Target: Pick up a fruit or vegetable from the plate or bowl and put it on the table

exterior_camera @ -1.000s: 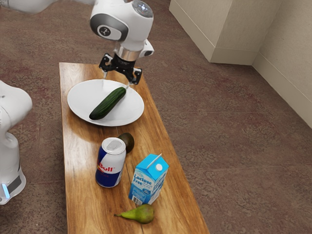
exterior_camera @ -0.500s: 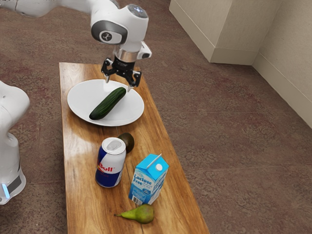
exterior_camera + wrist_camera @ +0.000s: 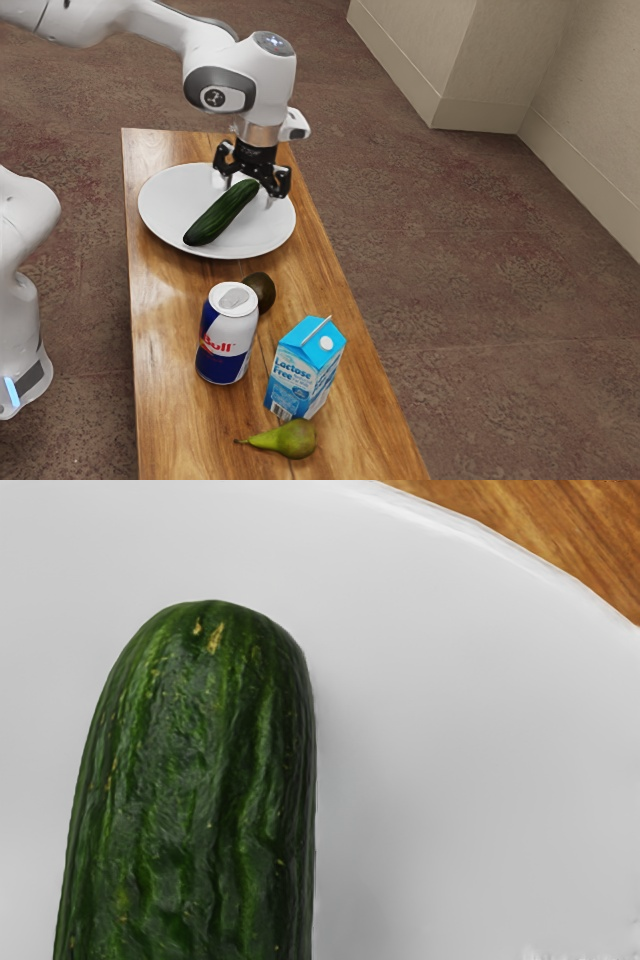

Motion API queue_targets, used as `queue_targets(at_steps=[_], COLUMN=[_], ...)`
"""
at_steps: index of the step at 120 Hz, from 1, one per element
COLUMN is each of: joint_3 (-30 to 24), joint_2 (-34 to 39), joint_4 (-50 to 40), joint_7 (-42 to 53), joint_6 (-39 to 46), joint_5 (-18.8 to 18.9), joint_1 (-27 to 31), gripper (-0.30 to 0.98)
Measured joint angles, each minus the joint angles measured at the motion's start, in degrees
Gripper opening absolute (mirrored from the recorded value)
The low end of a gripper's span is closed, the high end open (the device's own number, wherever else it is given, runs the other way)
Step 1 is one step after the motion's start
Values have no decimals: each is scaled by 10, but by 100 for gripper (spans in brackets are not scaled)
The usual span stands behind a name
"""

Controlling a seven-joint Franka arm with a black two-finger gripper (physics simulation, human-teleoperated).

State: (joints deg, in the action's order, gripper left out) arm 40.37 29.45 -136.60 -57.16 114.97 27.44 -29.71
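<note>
My gripper (image 3: 247, 192) is low over the far part of the white plate (image 3: 160, 215) in the exterior view, open, its fingers apart on either side of the cucumber's far end. The dark green cucumber (image 3: 221, 213) lies slantwise on the plate. In the wrist view the cucumber (image 3: 195, 800) shows its rounded end close under my hand, with the plate (image 3: 450, 730) around it. Whether a fingertip touches the cucumber I cannot tell.
On the wooden table (image 3: 170, 425), on the plate's near side, stand a Red Bull can (image 3: 227, 335) and a blue milk carton (image 3: 305, 370). A dark avocado (image 3: 261, 291) lies behind the can, and a green pear (image 3: 288, 439) lies by the carton.
My hand has come down toward the plate and slightly nearer the cucumber, its fingers now around the far end. The cucumber and the other things have stayed put.
</note>
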Motion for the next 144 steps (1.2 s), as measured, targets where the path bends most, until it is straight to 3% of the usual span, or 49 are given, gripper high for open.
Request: queue_targets(at_steps=[48, 79, 144], joint_3=[-2, -43, -45], joint_2=[6, 47, 45], joint_4=[-14, -45, -85], joint_7=[25, 34, 33], joint_6=[24, 8, 34], joint_5=[-3, -3, -15], joint_1=[4, 56, 56], gripper=[69, 69, 69])
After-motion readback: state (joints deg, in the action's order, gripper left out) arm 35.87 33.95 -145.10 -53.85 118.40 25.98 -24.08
